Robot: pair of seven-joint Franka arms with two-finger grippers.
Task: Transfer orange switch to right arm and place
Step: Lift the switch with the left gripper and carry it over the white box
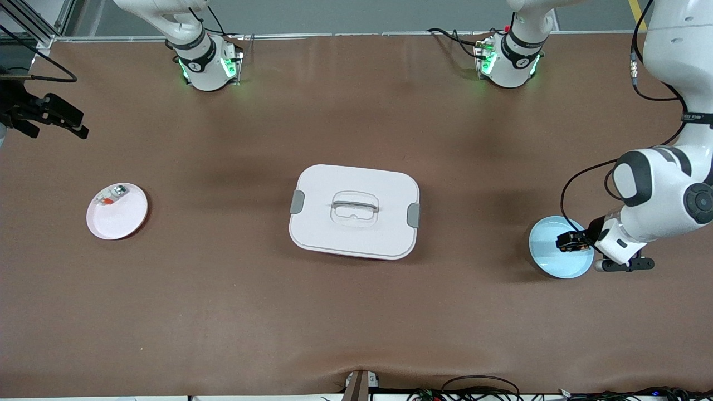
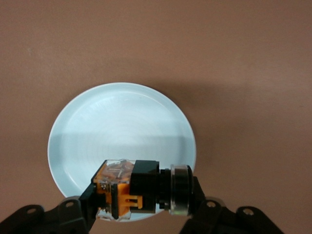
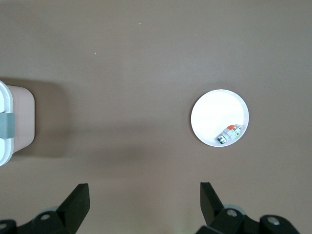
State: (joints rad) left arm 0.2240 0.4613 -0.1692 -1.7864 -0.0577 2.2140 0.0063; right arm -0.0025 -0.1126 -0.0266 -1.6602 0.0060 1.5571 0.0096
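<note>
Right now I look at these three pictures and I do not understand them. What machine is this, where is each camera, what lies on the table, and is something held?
These are two robot arms at a brown table. One picture looks down from a high camera facing them; the other two come from cameras on the wrists. The left gripper is shut on the orange switch, holding it over the pale blue plate at the left arm's end. The right gripper is open and waits, high over bare table. In the middle stands a white lidded box. At the right arm's end a white plate holds a small silvery part with a red-orange strip.
</note>
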